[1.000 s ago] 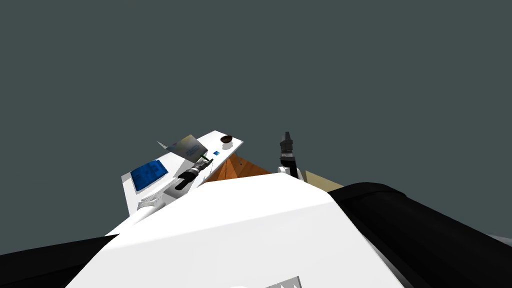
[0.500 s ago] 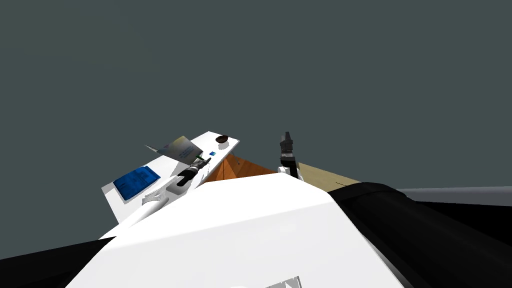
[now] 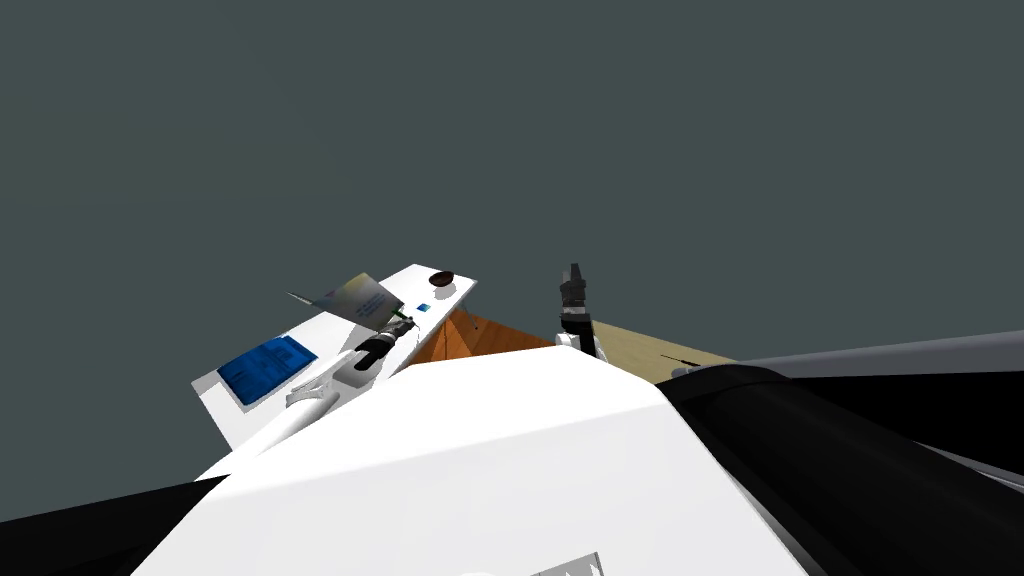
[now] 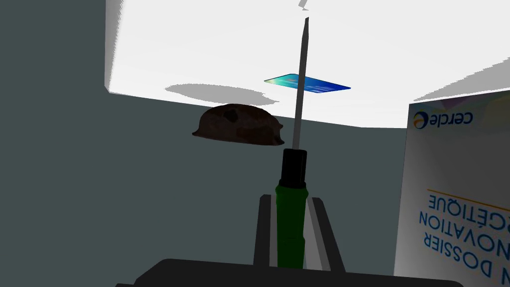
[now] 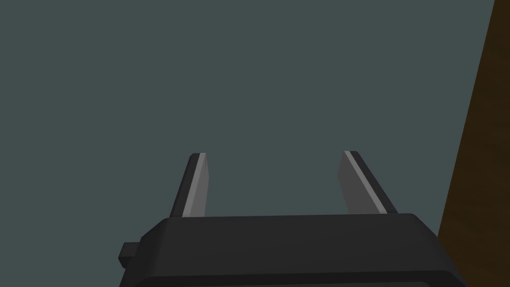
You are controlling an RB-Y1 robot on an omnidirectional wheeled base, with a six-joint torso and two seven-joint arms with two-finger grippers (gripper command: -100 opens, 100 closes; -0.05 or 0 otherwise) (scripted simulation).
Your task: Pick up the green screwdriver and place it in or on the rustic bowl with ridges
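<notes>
The left gripper (image 4: pixel 290 199) was clamped on the screwdriver (image 4: pixel 295 164), one finger pressed to each side of the green handle. The tool's long axis ran straight out along the gripper. Above the handle sat a black collar, then the thin grey shaft, its tip pointing away from the hand.

The bowl (image 4: pixel 238 124), dark brown and rough-skinned, stood ahead of the hand on the white table (image 4: pixel 398 50), close to the table's edge. The shaft did not aim into the bowl; its line passed just beside the rim and ran on towards a small blue card (image 4: pixel 308 83) lying flat nearer the hand than the bowl. In the head view the bowl lay further out than the gripper and a little to its right. My judgement was that the hand had to carry the tool forward and towards that side before letting go, or the screwdriver would land next to the bowl.

Nearer the hand than the bowl, a printed leaflet (image 4: pixel 455 199) stood propped. Seen upside down, it bore a round logo with a short word I could not read for certain, then blue capitals cut off at the edge: parts like "DOSSIE", "NOVATION" and "GÉTIQUE". The card's print was too small to read.

The right gripper (image 5: pixel 274 153) was raised well apart from the bowl, off the table, fingers spread and empty. The left arm was plainly the nearer.
</notes>
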